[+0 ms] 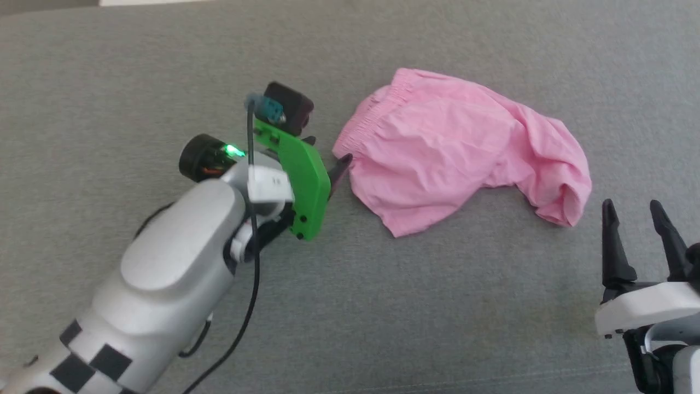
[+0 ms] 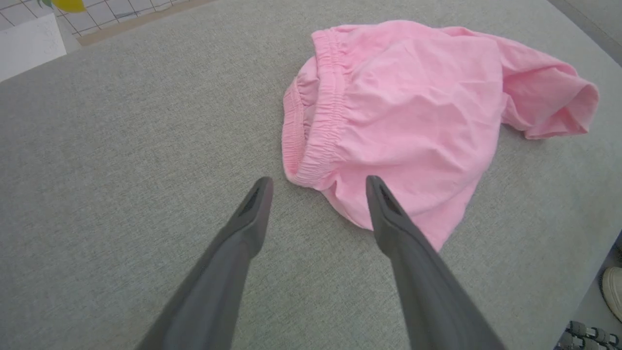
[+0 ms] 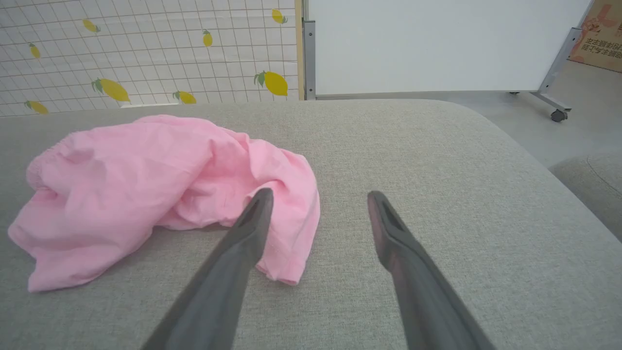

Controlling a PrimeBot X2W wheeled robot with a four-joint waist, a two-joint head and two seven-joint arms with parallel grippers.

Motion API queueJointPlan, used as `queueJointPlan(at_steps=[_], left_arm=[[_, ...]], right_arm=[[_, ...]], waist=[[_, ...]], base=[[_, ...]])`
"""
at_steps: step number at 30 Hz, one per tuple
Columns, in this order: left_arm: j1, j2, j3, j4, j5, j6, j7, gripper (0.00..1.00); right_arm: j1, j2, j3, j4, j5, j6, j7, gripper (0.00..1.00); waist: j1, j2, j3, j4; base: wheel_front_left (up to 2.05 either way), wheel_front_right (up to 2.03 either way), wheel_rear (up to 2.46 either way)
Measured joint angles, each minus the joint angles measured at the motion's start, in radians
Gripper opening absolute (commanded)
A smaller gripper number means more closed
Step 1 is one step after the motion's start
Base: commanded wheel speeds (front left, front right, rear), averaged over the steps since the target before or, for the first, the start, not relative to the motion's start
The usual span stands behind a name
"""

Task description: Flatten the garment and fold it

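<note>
Currently, the shorts [image 1: 459, 153] lie crumpled on the grey cushion [image 1: 136, 65]. The left gripper [image 2: 318, 181], fingers spread, is at the waistband [image 2: 330, 121] corner. The right gripper [image 1: 630, 205], fingers also spread, is near the leg hem.

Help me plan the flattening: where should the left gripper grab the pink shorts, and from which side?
Probably the waistband end of the shorts nearest the left gripper, approached from the robot's left. The gathered band is thick and gapes open there, and the open fingers flank it.
</note>
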Motion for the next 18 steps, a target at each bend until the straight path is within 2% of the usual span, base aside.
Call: queueJointPlan(at_steps=[5,8,17,18], left_arm=[[-0.085,0.004,-0.018,0.093,-0.026,-0.025,0.126,1.00],[-0.126,0.004,-0.016,0.128,-0.026,-0.028,0.154,1.00],[-0.177,0.016,-0.043,0.211,-0.008,-0.029,0.212,0.99],[-0.178,0.017,-0.040,0.213,-0.011,-0.030,0.212,0.35]], right_arm=[[-0.014,0.012,0.011,0.038,-0.008,0.000,-0.034,1.00],[-0.017,0.014,0.029,0.060,-0.062,0.000,-0.056,1.00],[-0.051,0.017,0.040,0.132,-0.047,0.000,-0.100,1.00],[-0.054,0.017,0.042,0.136,-0.043,0.000,-0.103,1.00]], waist=[[0.0000,0.0000,0.054,-0.053],[0.0000,0.0000,0.085,-0.080],[0.0000,0.0000,0.150,-0.143],[0.0000,0.0000,0.154,-0.147]], base=[[0.00,0.00,0.00],[0.00,0.00,0.00],[0.00,0.00,0.00],[0.00,0.00,0.00]])
